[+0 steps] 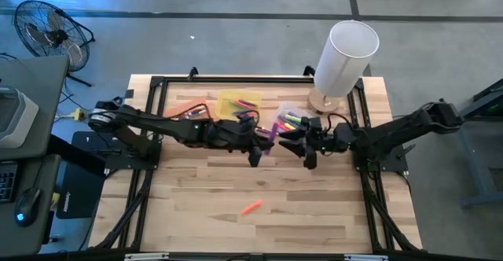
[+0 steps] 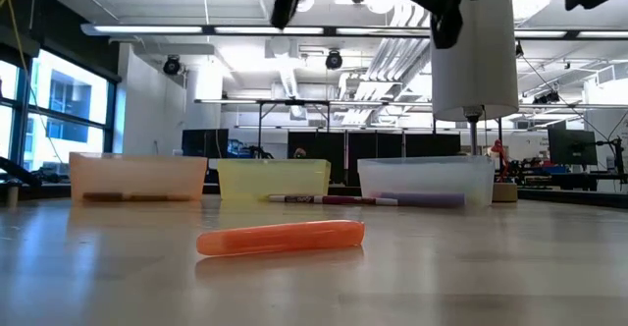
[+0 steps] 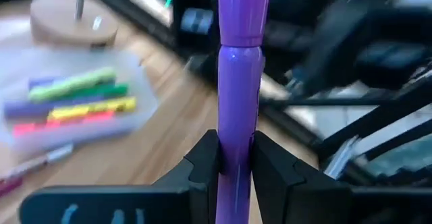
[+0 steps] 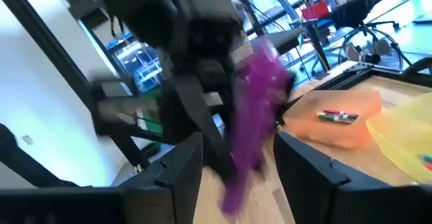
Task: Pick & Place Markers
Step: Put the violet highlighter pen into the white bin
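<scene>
My left gripper (image 1: pixel 258 149) is over the middle of the table, shut on a purple marker (image 1: pixel 271 137), which also shows as a purple marker (image 3: pixel 240 62) in its wrist view. My right gripper (image 1: pixel 305 147) faces it from the right, open. Its fingers (image 4: pixel 181 166) stand on either side of the blurred purple marker (image 4: pixel 253 126), apart from it. An orange marker (image 1: pixel 251 207) lies flat on the near part of the table. The clear bin (image 1: pixel 292 118) holds several markers (image 3: pixel 74 106). A thin marker (image 2: pixel 334 199) lies by the bins. My left gripper (image 3: pixel 236 153) pinches the purple marker's barrel (image 3: pixel 237 126) between its two fingers. The marker sits crosswise to the fingers and sticks out on either side of their tips. It is lifted clear of the table.
An orange bin (image 1: pixel 189 110), a yellow bin (image 1: pixel 238 104) and the clear bin stand in a row on the far half of the table. A tall white cylinder on a round wooden base (image 1: pixel 344 53) stands at the far right. Black frame rails (image 1: pixel 149 167) run along both sides.
</scene>
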### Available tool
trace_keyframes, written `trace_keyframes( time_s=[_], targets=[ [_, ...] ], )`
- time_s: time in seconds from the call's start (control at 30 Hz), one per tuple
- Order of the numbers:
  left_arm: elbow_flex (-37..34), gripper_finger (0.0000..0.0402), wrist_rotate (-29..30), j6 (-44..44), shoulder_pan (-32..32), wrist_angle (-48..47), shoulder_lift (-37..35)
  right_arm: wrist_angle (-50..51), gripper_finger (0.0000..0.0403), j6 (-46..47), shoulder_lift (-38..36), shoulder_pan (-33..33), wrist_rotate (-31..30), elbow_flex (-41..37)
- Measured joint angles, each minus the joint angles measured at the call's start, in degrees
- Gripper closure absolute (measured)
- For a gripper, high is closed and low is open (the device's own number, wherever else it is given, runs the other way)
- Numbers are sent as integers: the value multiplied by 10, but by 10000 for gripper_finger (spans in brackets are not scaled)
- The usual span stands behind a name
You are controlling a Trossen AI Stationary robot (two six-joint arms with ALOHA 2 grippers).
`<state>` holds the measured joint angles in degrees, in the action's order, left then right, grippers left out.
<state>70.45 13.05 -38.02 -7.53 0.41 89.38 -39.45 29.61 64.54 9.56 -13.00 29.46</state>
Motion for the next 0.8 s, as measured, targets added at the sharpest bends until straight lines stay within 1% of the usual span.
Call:
trace_keyframes(
  time_s=[0.1,0.17,0.23,0.3,0.43,0.53,0.73,0.8],
  targets=[
    [-1,343,-5,0,0,15,24,8,229,-2,14,-2,2,9],
    [20,343,-13,2,0,26,41,7,230,-7,21,-2,4,14],
    [34,343,-20,2,0,8,48,16,232,-21,24,-2,5,14],
    [50,343,-29,3,0,11,60,15,235,-29,24,-2,1,16],
    [77,343,-38,12,0,6,82,23,246,-26,24,-2,-1,16],
    [85,340,-46,18,0,2,86,25,266,-27,24,-2,0,16],
    [87,338,-42,24,1,-9,86,25,338,-26,24,-2,2,17],
    [87,338,-43,29,0,-5,86,25,352,-29,24,-2,3,17]
  ],
)
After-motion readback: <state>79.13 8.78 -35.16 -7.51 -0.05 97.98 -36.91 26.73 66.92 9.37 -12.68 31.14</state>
